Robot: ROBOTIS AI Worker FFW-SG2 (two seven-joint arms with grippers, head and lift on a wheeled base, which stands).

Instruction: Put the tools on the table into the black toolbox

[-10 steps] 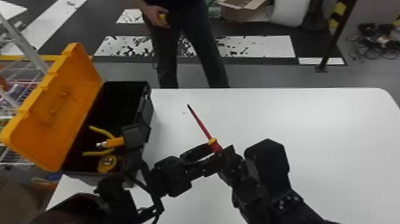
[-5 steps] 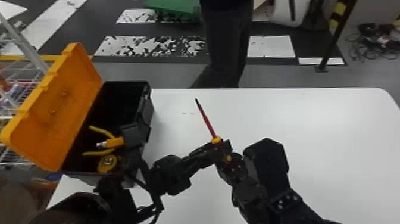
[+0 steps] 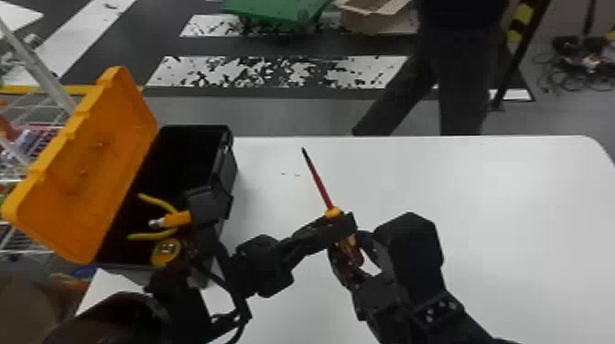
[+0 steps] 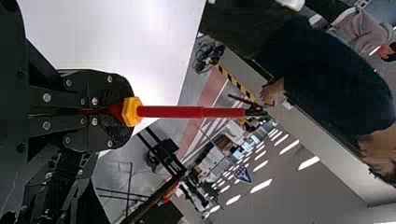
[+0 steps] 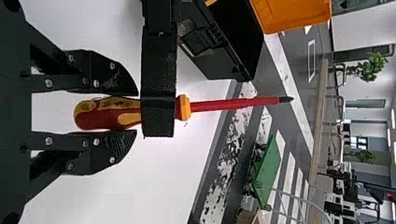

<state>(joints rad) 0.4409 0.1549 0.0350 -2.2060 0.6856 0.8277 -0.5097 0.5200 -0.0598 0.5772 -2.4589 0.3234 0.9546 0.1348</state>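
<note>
Screwdriver (image 3: 321, 187) shifted rightward, left end effector (image 3: 341, 227) gripping it, right end effector (image 3: 349, 243) clasping handle (image 5: 105, 120)

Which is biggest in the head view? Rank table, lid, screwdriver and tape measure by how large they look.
1. Table
2. Lid
3. Screwdriver, slim but far longer than the next
4. Tape measure

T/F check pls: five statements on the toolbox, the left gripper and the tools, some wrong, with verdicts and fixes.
1. The left gripper is shut on the screwdriver. True.
2. The toolbox is closed. False: its orange lid stands open.
3. The tape measure is inside the toolbox. True.
4. The screwdriver lies in the toolbox. False: it is held outside it.
5. The screwdriver's shaft is blue. False: mostly red.
</note>
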